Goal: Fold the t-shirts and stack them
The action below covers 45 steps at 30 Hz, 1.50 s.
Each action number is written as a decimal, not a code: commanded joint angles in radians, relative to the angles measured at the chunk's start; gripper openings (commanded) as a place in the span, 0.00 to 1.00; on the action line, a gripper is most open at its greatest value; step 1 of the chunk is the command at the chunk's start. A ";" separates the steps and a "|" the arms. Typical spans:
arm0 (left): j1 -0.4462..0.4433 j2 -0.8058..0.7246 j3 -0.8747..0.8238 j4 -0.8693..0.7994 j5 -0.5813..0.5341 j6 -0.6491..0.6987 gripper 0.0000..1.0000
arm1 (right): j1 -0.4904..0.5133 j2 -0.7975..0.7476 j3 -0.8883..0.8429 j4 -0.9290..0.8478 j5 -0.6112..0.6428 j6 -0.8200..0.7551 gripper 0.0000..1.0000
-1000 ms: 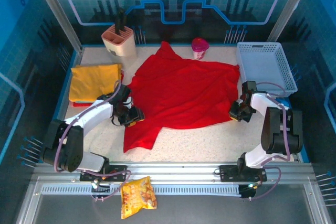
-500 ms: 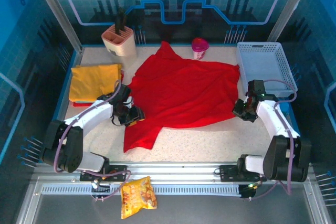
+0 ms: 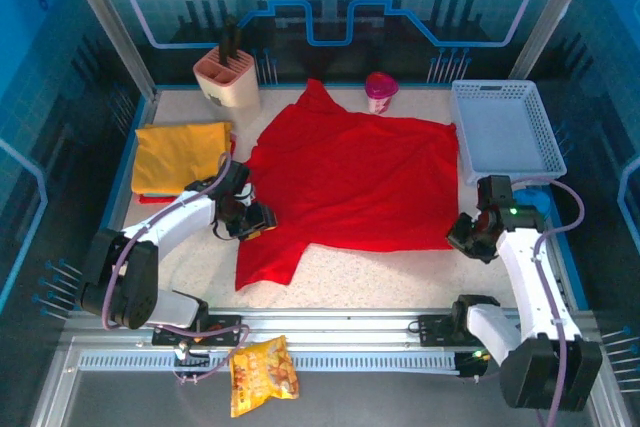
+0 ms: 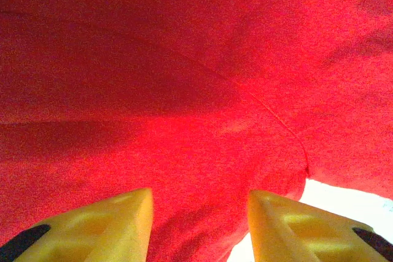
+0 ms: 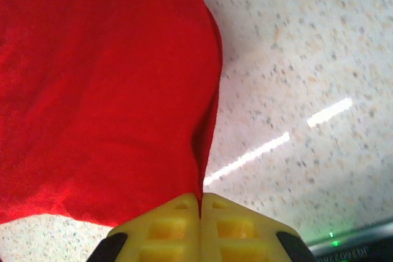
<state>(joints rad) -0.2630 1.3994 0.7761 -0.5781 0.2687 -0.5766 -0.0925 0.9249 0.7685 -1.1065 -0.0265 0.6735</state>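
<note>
The red t-shirt (image 3: pixel 350 179) lies spread flat across the middle of the table. At the table's left, the mustard yellow t-shirt (image 3: pixel 178 154) lies folded. My left gripper (image 3: pixel 255 219) sits low at the red shirt's left edge, by the sleeve. Its jaws stand open over red cloth (image 4: pixel 202 108), and in the left wrist view the gripper (image 4: pixel 199 197) has fabric beneath its yellow fingers (image 4: pixel 116 225). My right gripper (image 3: pixel 467 237) is shut on the red shirt's near right corner. The right wrist view shows that gripper (image 5: pixel 201 199) pinching a ridge of the hem (image 5: pixel 206 145).
A pink utensil holder (image 3: pixel 228 82) and a pink cup (image 3: pixel 381 92) stand at the back. A white lattice basket (image 3: pixel 505 129) sits at the back right. A yellow-orange snack bag (image 3: pixel 263 375) lies on the front rail. Bare speckled tabletop (image 3: pixel 380 272) runs along the near side.
My right arm has swung toward the near right with the shirt's corner in its grip, pulling that edge out. The left arm has not moved.
</note>
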 commanded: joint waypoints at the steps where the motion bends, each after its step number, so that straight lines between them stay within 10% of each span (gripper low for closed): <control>1: -0.005 -0.004 0.028 -0.020 0.028 0.015 0.45 | 0.012 -0.029 0.001 -0.132 -0.027 0.057 0.00; 3: -0.005 0.003 0.029 -0.021 0.034 0.017 0.45 | 0.011 -0.026 -0.025 -0.121 -0.041 0.056 0.00; 9: -0.001 -0.011 0.034 -0.076 0.013 0.035 0.47 | 0.013 0.032 -0.088 -0.003 -0.075 0.041 0.45; 12: 0.001 -0.056 0.046 -0.155 -0.029 0.033 0.51 | 0.013 0.016 -0.088 0.017 -0.036 0.041 0.97; 13: 0.002 -0.076 0.054 -0.200 -0.064 0.024 0.53 | 0.015 0.001 -0.089 0.031 -0.031 0.039 1.00; 24: 0.029 -0.319 -0.078 -0.344 -0.093 -0.224 0.58 | 0.007 0.018 -0.129 0.162 -0.174 0.017 0.99; 27: 0.034 -0.365 -0.144 -0.353 -0.096 -0.291 0.56 | 0.005 0.018 -0.165 0.183 -0.169 0.057 0.84; 45: 0.036 -0.476 -0.391 -0.279 0.028 -0.457 0.28 | -0.013 -0.011 -0.172 0.129 -0.138 0.029 0.94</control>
<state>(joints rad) -0.2317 0.9348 0.4164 -0.8646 0.2417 -1.0023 -0.0929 0.9192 0.6018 -0.9524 -0.1585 0.7002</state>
